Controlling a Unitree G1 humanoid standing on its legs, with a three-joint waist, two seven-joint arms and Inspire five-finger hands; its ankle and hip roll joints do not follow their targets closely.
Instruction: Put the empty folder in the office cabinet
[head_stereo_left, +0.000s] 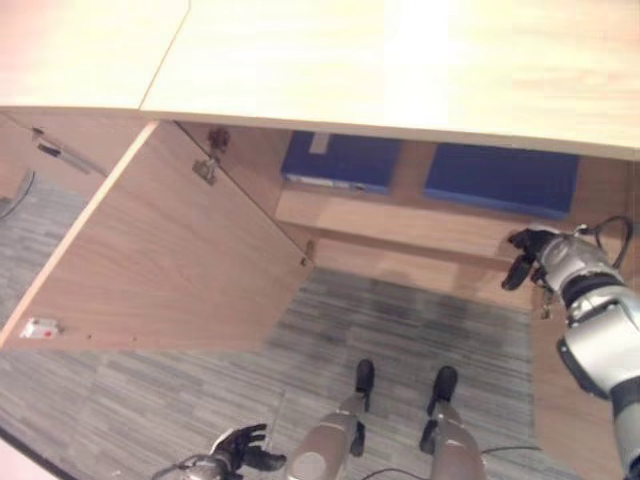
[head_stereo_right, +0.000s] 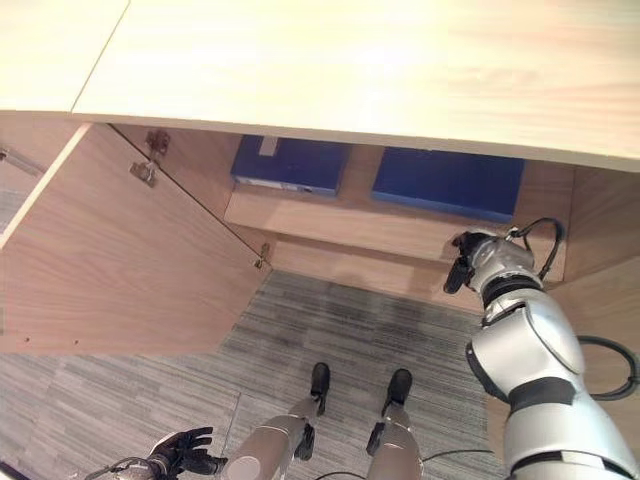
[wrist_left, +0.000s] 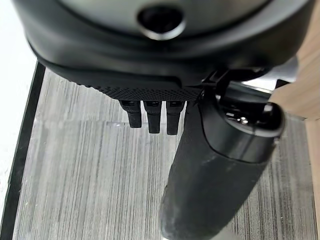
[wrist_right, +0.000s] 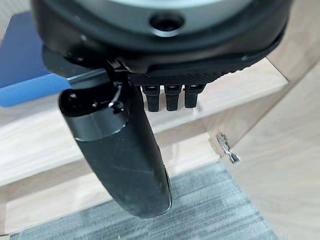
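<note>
1. Down at 7 o'clock in the head views, closest to the camera, hangs the left hand (head_stereo_left: 238, 450). Its fingers are spread loose and hold nothing. Grey striped carpet (head_stereo_left: 400, 330) lies under it.
2. Over at 3 o'clock the right hand (head_stereo_left: 528, 255) is up by the front edge of the cabinet shelf (head_stereo_left: 400, 222). Its fingers hang relaxed and hold nothing too. In the right wrist view the thumb (wrist_right: 125, 160) sticks out straight.
3. Two blue folders already lie flat on the shelf. One blue folder (head_stereo_left: 338, 161) is at 12 o'clock and has a pale label on it. The other blue folder (head_stereo_left: 502, 179) is at 1 o'clock, just above the right hand.
4. I cannot tell which one is the empty one.
5. At 9 o'clock the cabinet door (head_stereo_left: 160, 250) swings wide open. A second door (head_stereo_right: 595, 235) is open at 3 o'clock.
6. I think an empty folder is light, flat and stiff. Its smooth cover could slip. The best spot to hold it is the thick spine edge, thumb on top and fingers below.
7. The job looks nearly done. The doors may need shutting.
</note>
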